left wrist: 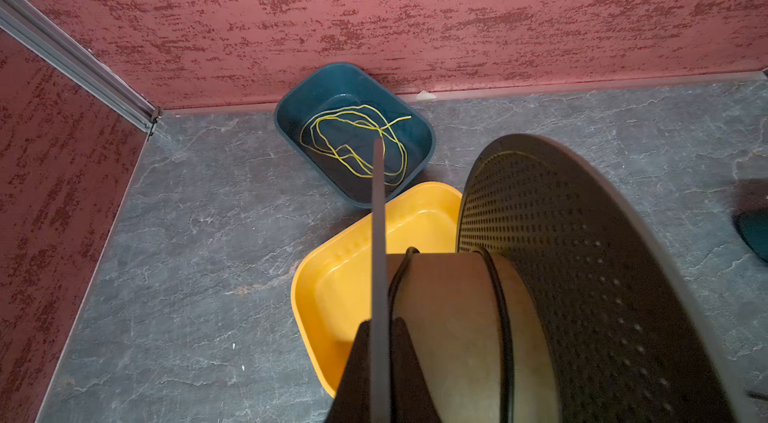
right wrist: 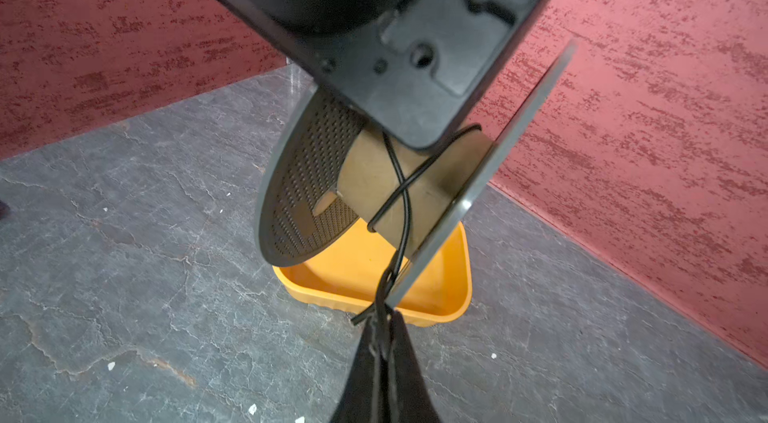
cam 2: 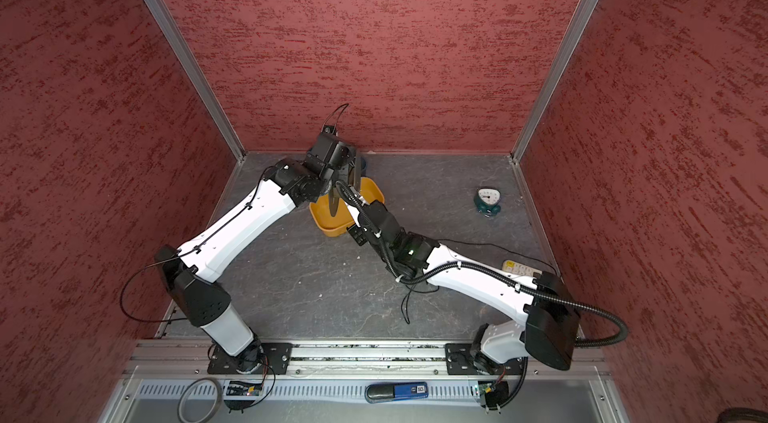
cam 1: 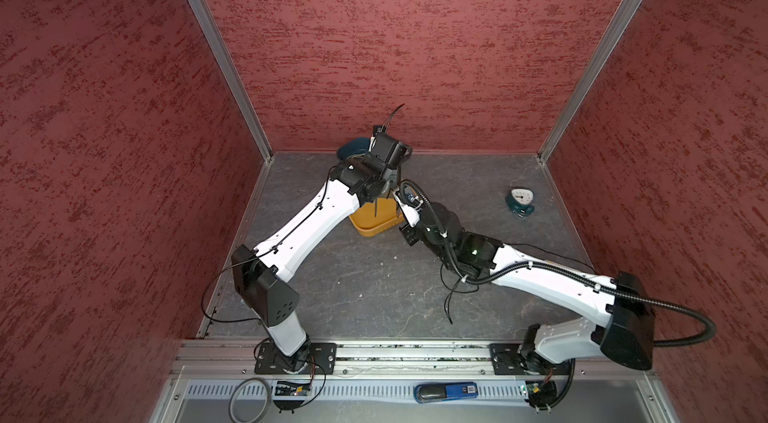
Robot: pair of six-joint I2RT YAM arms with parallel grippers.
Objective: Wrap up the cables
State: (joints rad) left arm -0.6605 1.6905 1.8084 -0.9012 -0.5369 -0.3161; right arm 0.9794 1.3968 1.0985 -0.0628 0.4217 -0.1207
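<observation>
A spool with a brown core [left wrist: 453, 317] and two black perforated flanges hangs over the yellow tray [left wrist: 332, 288]. My left gripper [left wrist: 380, 325] is shut on the edge of one flange [left wrist: 379, 213]. The thin black cable [right wrist: 401, 192] crosses itself around the core [right wrist: 374, 175] and runs down to my right gripper [right wrist: 382, 321]. That gripper is shut on it just below the flange edge, above the tray's near rim [right wrist: 440, 308], and a short end sticks out beside the fingers. In both top views the arms meet over the tray [cam 1: 372, 225] [cam 2: 328, 225].
A blue tray [left wrist: 316, 109] holding a yellow-green wire [left wrist: 357, 138] stands against the back wall, touching the yellow tray. A small teal clock [cam 1: 519, 200] sits at the right. A white keypad [cam 2: 519, 268] lies by the right arm. Thin black wire [cam 1: 449, 304] dangles under that arm.
</observation>
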